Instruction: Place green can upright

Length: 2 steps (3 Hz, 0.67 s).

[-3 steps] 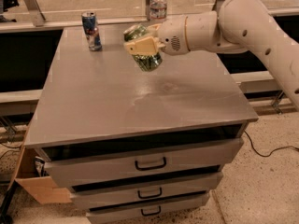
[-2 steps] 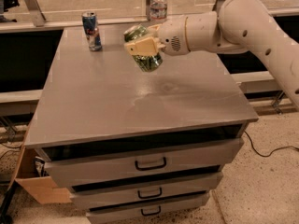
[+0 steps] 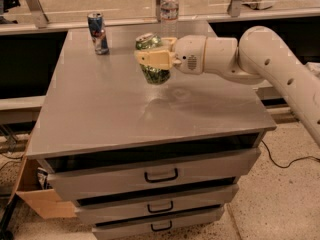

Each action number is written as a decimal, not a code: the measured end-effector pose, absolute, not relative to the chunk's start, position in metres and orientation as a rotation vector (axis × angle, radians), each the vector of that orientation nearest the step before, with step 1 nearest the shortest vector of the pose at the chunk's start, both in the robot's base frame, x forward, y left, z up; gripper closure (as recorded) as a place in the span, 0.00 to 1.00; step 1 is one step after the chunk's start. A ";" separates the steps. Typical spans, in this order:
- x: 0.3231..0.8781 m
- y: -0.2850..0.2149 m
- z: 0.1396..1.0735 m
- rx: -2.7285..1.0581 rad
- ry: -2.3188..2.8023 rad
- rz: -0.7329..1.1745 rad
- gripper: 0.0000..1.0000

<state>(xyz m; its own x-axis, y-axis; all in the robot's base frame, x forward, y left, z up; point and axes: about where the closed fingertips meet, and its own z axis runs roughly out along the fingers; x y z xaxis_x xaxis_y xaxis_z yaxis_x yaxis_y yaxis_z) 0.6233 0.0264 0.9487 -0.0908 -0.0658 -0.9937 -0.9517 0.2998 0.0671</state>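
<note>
partly hidden, green can [image 3: 153, 59] clamped in gripper [image 3: 152, 59] above table [image 3: 125, 114].

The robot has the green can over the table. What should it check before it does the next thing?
1. Grip: the gripper has its fingers closed across the middle of the green can. Ok.
2. Can straight: its top faces up, but it leans a little. Not ok.
3. Landing spot: the table under the can is bare. Ok.
4. Neighbours: the blue can and the water bottle stand at the back edge, apart from the green can. Ok.
5. Can bottom touching the table: no.
</note>
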 end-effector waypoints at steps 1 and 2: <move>0.616 0.023 0.934 -0.967 1.400 1.044 1.00; 0.612 0.018 0.920 -0.959 1.374 1.063 1.00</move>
